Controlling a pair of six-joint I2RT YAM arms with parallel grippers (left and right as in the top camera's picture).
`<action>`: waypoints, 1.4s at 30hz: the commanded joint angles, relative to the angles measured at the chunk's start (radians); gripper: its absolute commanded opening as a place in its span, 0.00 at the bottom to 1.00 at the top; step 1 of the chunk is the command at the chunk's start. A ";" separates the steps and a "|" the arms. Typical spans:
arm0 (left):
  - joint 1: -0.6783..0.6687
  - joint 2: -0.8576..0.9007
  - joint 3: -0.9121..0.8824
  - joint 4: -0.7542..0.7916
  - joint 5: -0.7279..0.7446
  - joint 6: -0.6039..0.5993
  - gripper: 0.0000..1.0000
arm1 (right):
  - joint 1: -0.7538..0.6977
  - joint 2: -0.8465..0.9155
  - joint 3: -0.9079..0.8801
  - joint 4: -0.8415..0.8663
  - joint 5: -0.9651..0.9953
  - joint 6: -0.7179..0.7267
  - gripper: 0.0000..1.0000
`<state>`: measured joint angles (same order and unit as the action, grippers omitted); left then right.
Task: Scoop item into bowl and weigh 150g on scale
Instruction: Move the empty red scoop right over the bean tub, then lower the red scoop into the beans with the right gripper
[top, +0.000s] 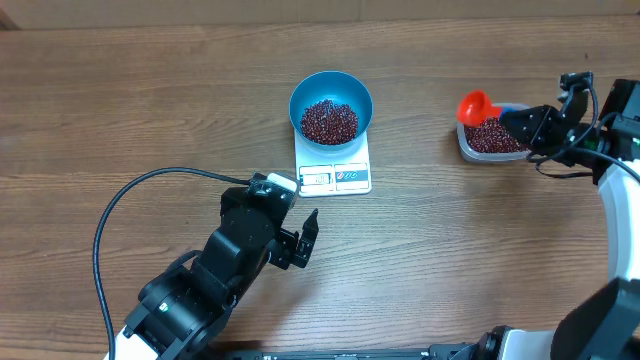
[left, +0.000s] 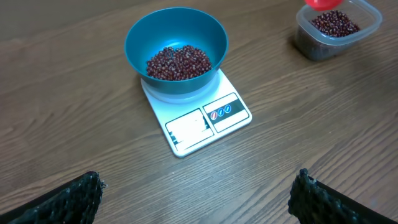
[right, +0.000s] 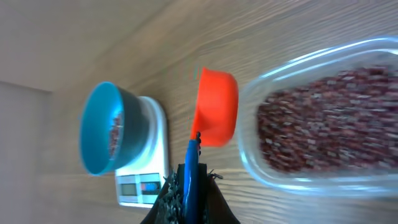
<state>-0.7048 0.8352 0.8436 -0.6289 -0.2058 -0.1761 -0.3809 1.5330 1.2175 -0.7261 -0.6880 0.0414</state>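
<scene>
My right gripper (right: 189, 186) is clamped tight on the blue handle of the red scoop (right: 216, 106), with the cup at the edge of the clear tub (top: 470, 150). My left gripper (top: 300, 238) is spread wide and holds nothing, above the table (top: 120, 110) near the scale (top: 334, 175). The blue bowl (top: 331, 88) sits on the scale with a pile of beans (top: 329, 121) inside. I can't quite read the display from here.

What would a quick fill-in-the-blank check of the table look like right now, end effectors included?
The bowl of beans rests on the ____. The scoop, gripped by the right end effector beside the clear tub, has a ____ handle. The left end effector is ____ and holds nothing.
Missing words: scale; blue; open.
</scene>
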 joint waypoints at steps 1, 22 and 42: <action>0.004 -0.004 -0.005 0.003 -0.004 0.019 1.00 | -0.006 -0.064 0.043 -0.015 0.156 -0.055 0.03; 0.004 -0.004 -0.005 0.003 -0.004 0.019 0.99 | -0.005 -0.066 0.041 -0.086 0.485 -0.287 0.04; 0.004 0.008 -0.005 0.004 -0.004 0.019 1.00 | 0.028 0.044 0.040 -0.048 0.444 -0.365 0.04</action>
<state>-0.7048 0.8375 0.8436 -0.6285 -0.2058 -0.1761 -0.3534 1.5719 1.2251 -0.7856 -0.2363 -0.2996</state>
